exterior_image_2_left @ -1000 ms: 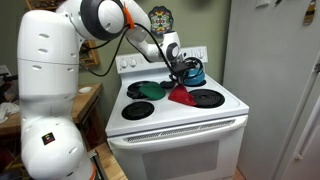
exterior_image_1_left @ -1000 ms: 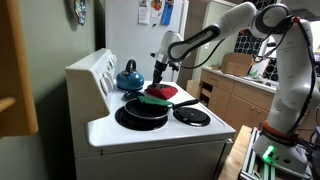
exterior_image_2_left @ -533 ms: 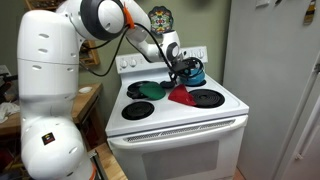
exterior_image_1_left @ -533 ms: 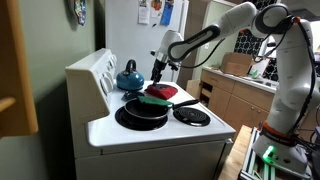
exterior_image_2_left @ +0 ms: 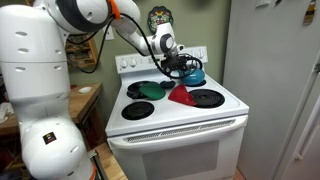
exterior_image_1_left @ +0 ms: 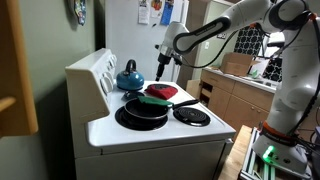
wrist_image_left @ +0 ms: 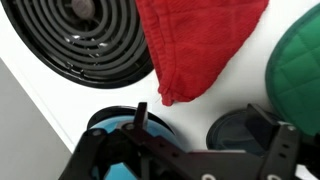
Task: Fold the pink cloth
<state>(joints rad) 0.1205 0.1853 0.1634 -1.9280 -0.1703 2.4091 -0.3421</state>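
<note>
The pink cloth [wrist_image_left: 195,40] lies bunched on the white stove top between the burners, reddish in both exterior views [exterior_image_1_left: 162,91] [exterior_image_2_left: 181,96]. It shows at the top of the wrist view, one corner pointing toward my gripper. My gripper [wrist_image_left: 208,120] hangs above and behind the cloth, near the back of the stove [exterior_image_1_left: 161,66] [exterior_image_2_left: 177,68]. It is open, with nothing between its fingers [wrist_image_left: 141,112], and it is clear of the cloth.
A blue kettle [exterior_image_1_left: 128,76] [exterior_image_2_left: 193,72] stands at the back of the stove, beside my gripper. A flat green piece [exterior_image_1_left: 155,100] [exterior_image_2_left: 148,89] rests over a black pan [exterior_image_1_left: 143,113]. A coil burner [wrist_image_left: 95,40] lies beside the cloth.
My gripper has opened, let go of the cloth and risen toward the back of the stove. The cloth stays where it lay.
</note>
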